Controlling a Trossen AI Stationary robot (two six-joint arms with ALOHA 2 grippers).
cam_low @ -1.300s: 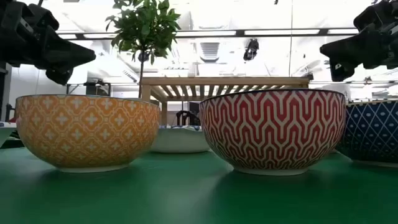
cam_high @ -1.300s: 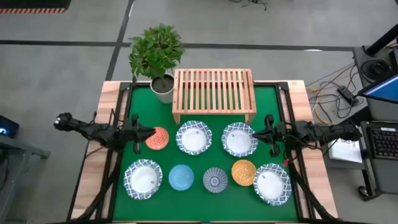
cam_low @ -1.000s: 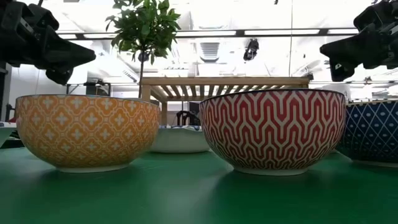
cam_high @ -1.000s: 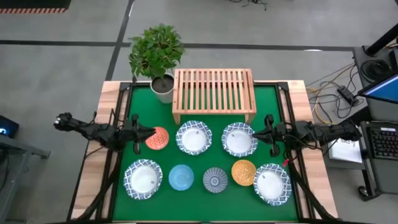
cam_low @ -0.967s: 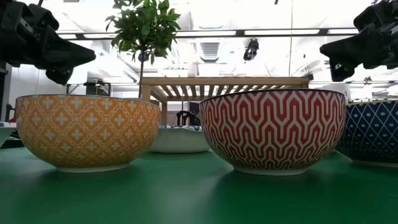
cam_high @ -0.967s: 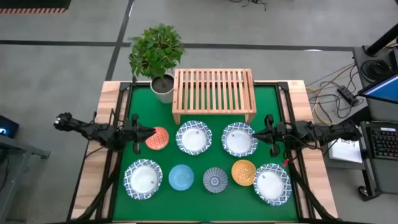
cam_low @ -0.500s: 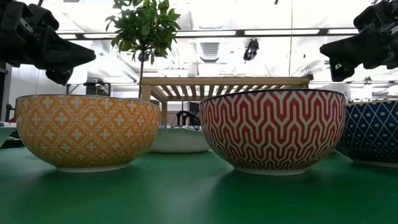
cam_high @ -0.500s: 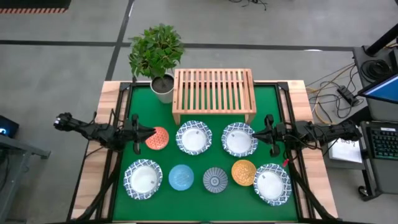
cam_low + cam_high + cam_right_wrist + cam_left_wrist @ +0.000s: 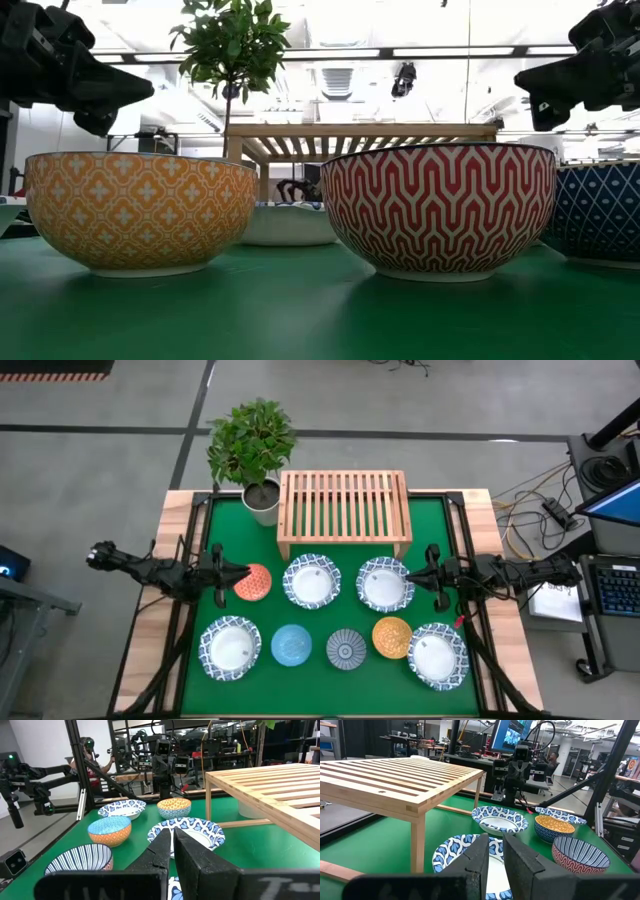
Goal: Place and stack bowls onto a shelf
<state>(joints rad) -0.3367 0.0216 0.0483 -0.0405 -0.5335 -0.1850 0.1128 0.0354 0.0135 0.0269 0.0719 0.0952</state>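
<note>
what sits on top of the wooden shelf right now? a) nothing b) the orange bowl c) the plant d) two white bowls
a: in the high view the shelf has bare slats, all eight bowls, such as the white bowl, sit on the green table, and the plant stands beside the shelf.

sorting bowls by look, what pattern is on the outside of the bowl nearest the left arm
Small yellow and pale-blue pattern on the orange-red bowl, clearest in the right wrist view.

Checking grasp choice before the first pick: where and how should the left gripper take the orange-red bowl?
Probably the rim of the orange-red bowl, on the side facing the left gripper, coming from above. It sits upright, mouth open, apart from its neighbours, so one finger can go inside the thin wall, one outside.
</note>
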